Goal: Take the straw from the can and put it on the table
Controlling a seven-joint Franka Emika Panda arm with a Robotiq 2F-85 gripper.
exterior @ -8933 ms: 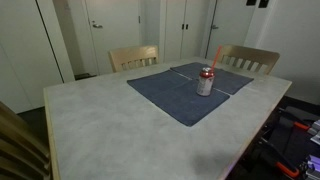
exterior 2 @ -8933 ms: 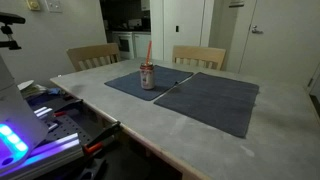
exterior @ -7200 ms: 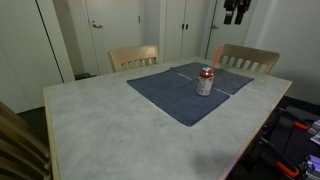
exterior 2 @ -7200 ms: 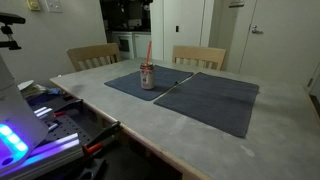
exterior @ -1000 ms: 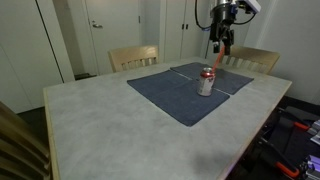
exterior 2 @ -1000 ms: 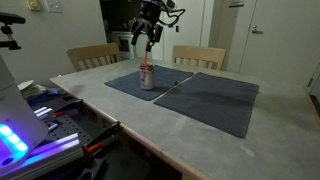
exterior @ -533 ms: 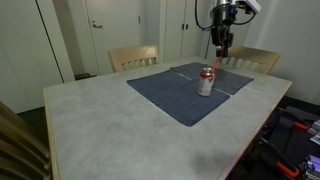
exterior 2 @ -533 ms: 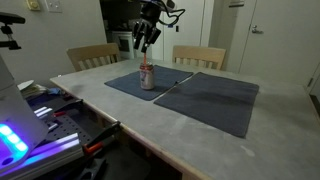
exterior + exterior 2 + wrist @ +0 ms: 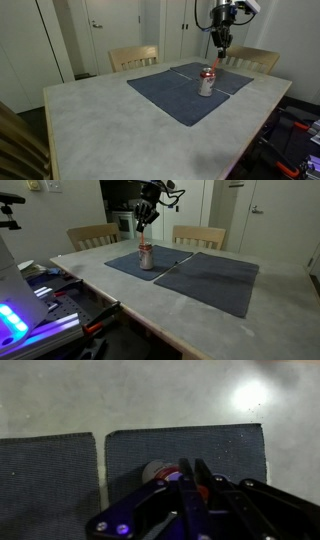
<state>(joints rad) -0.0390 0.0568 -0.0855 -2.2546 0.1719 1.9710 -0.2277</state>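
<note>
The can [image 9: 206, 81] stands upright on a dark mat [image 9: 175, 98] on the table [image 9: 110, 125]. In both exterior views the thin red-orange straw [image 9: 213, 61] rises out of it at a slant. My gripper [image 9: 220, 46] hangs right above the can, shut on the straw's upper end. The same can [image 9: 146, 256], straw [image 9: 148, 236] and gripper [image 9: 146, 221] show from the opposite side. In the wrist view the gripper [image 9: 193, 465] points down at a slant, with its fingers close together. An orange bit of straw [image 9: 203, 491] shows between them, and the can [image 9: 155, 471] lies just beyond them.
Two dark blue-grey mats [image 9: 212, 280] lie side by side on the grey speckled table [image 9: 140, 295]. Wooden chairs [image 9: 134, 56] [image 9: 250, 60] stand along the far edge. Equipment with cables [image 9: 50, 305] sits beside the table's near corner.
The jaws have gone from open to shut around the top of the straw. The arm has come down and a little sideways, and the can has stayed in place.
</note>
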